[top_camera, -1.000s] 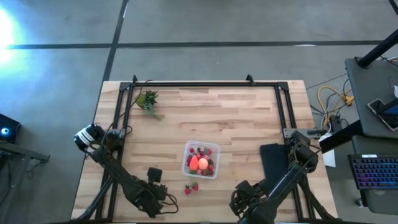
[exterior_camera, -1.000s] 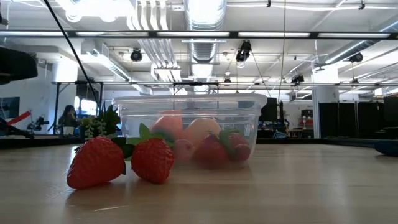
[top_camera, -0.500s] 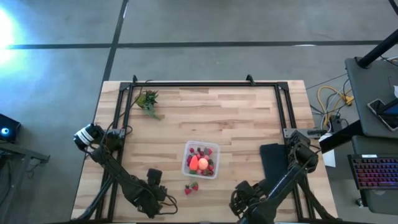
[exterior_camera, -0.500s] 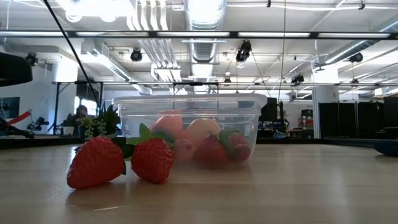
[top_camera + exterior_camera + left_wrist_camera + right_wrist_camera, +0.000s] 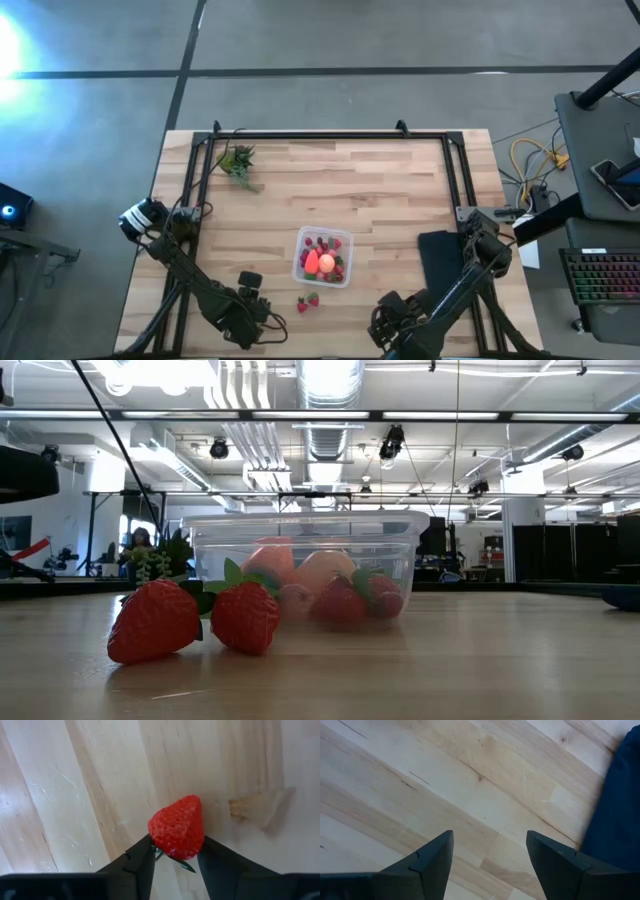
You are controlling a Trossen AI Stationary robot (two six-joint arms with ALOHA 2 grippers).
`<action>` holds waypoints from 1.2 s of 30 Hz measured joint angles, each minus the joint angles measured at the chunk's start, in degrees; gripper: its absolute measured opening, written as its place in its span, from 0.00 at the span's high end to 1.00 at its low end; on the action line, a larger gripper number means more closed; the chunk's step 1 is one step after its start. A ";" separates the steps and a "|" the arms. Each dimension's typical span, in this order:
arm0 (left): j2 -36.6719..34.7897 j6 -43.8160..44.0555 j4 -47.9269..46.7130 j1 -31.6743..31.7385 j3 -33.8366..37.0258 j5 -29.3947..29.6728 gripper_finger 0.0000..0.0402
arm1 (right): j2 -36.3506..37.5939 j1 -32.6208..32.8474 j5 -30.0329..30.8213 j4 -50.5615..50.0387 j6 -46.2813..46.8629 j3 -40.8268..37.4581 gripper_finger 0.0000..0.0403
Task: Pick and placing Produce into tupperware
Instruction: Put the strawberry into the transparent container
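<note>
We count two strawberries [image 5: 153, 622] outside one clear tub [image 5: 400, 550], one berry [image 5: 177, 827] gripped, one orange fruit [image 5: 326, 263], one leafy clump [image 5: 238, 161].

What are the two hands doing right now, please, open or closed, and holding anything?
Left hand: closed on a strawberry, near the table's front edge.
Right hand: open, holding nothing, over bare wood beside the black pad.
</note>
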State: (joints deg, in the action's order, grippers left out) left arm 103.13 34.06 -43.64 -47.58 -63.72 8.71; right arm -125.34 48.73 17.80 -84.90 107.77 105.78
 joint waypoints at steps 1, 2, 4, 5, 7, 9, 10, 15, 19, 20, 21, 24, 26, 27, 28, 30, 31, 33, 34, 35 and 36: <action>0.00 0.00 0.10 0.12 0.00 0.05 0.69 | 0.00 0.00 0.02 0.02 0.00 -0.06 0.39; 0.00 0.00 0.14 0.25 0.00 0.03 0.70 | 0.00 0.00 0.02 0.02 0.00 -0.10 0.39; -0.04 0.00 0.16 0.37 -0.02 0.07 0.70 | 0.00 -0.01 0.01 0.04 0.00 -0.17 0.39; -0.07 0.00 0.12 0.42 -0.16 0.43 0.70 | 0.00 -0.02 0.00 0.07 0.00 -0.17 0.39; -0.35 0.01 0.13 0.76 -1.04 1.17 0.70 | 0.00 -0.02 0.00 0.12 0.14 -0.17 0.39; -1.41 0.02 -0.25 1.16 -2.80 2.15 0.70 | 0.00 -0.01 -0.21 0.20 0.17 -0.17 0.39; -2.11 0.03 -0.34 1.43 -4.09 2.82 0.70 | 0.00 -0.02 -0.24 0.24 0.17 -0.17 0.39; -7.32 -2.48 -1.86 3.74 -11.63 12.26 0.70 | 0.00 -0.04 -1.16 0.41 0.20 -0.17 0.39; -12.23 -3.48 -4.48 8.52 -18.25 22.68 0.70 | 0.00 -0.02 -1.36 0.46 0.22 -0.17 0.39; -13.22 -3.51 -4.46 10.15 -19.26 23.96 0.70 | 0.00 -0.02 -1.38 0.44 0.33 -0.20 0.39; -14.01 -3.54 -4.79 12.31 -20.20 24.05 0.70 | 0.00 -0.02 -1.38 0.43 0.59 -0.20 0.39; -14.14 -4.32 -6.28 19.87 -21.00 18.15 0.70 | 0.00 -0.04 -1.36 0.46 0.63 -0.21 0.39; -12.28 -7.58 -7.21 24.88 -20.35 13.53 0.70 | 0.00 -0.11 -1.33 0.51 0.64 -0.38 0.39; -10.89 -9.57 -7.24 27.12 -20.20 11.45 0.70 | 0.00 -0.12 -1.33 0.52 0.65 -0.48 0.39; -9.41 -11.28 -7.08 29.24 -20.17 9.50 0.70 | 0.00 -0.14 -1.34 0.50 0.64 -0.56 0.39; -6.49 -11.88 -7.02 33.16 -20.33 6.47 0.70 | 0.00 -0.15 -1.35 0.57 0.66 -0.59 0.39; -5.19 -11.29 -6.94 34.61 -20.52 5.64 0.70 | 0.00 -0.13 -1.36 0.63 0.70 -0.59 0.39; -2.61 -10.44 -6.74 37.02 -20.65 3.91 0.68 | 0.00 -0.13 -1.46 0.72 1.42 -0.59 0.39; -1.35 -10.41 -6.64 37.86 -20.65 3.05 0.66 | 0.00 -0.13 -1.51 0.80 1.76 -0.60 0.39; -0.21 -10.41 -6.28 38.44 -20.65 2.26 0.64 | 0.00 -0.13 -1.52 0.88 1.99 -0.61 0.39; 1.03 -10.43 -5.96 38.79 -20.65 1.68 0.61 | 0.00 -0.13 -1.52 0.90 2.18 -0.61 0.39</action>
State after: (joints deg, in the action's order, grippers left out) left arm 104.16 23.64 -49.60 -8.80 -84.38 10.39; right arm -125.34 48.60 16.29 -84.00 109.94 105.17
